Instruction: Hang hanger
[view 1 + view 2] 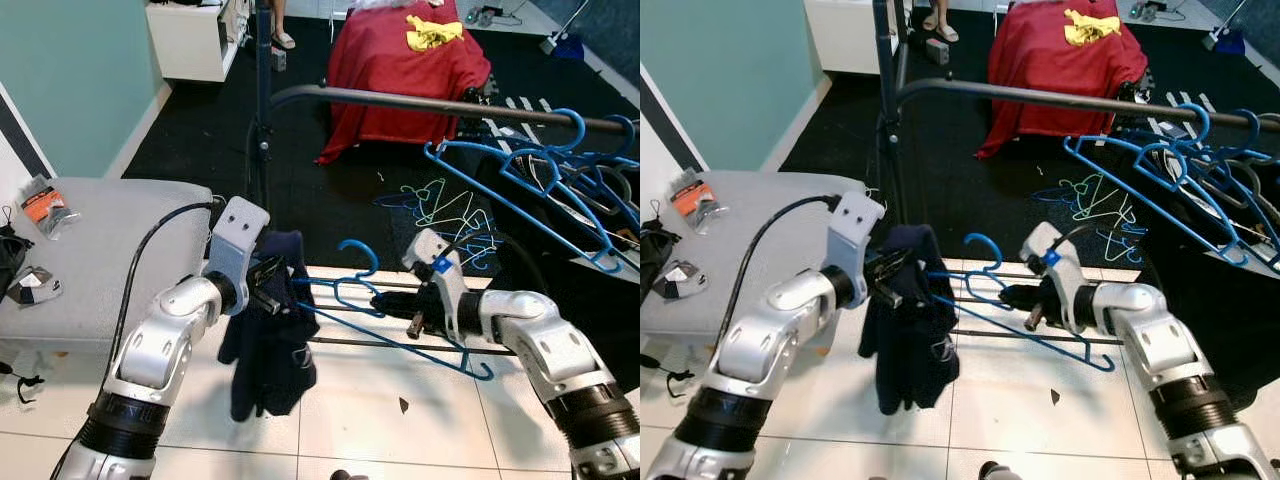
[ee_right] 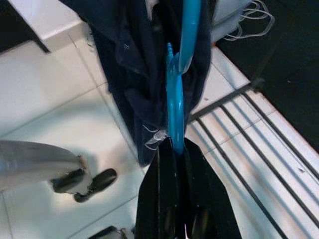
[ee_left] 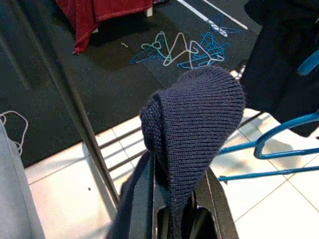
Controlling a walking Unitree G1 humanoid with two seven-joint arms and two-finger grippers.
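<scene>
We stand before a dark clothes rail (image 1: pixel 420 102) that crosses the upper scene, with several blue hangers (image 1: pixel 560 170) already hooked on at its right end and more hangers (image 1: pixel 440 205) scattered on the black carpet beyond. Below the rail, between our arms, we hold a blue hanger (image 1: pixel 385 318) with a navy knit garment (image 1: pixel 268 335) draped over its left end. Our left gripper (image 1: pixel 268 283) is clenched on a fold of that garment, and our right gripper (image 1: pixel 400 302) is clamped on the hanger's blue frame near its middle, just by the hook. The hook (image 1: pixel 358 255) points up but sits well under the rail, so we judge the garment only partly loaded and the lift and hooking still left.
</scene>
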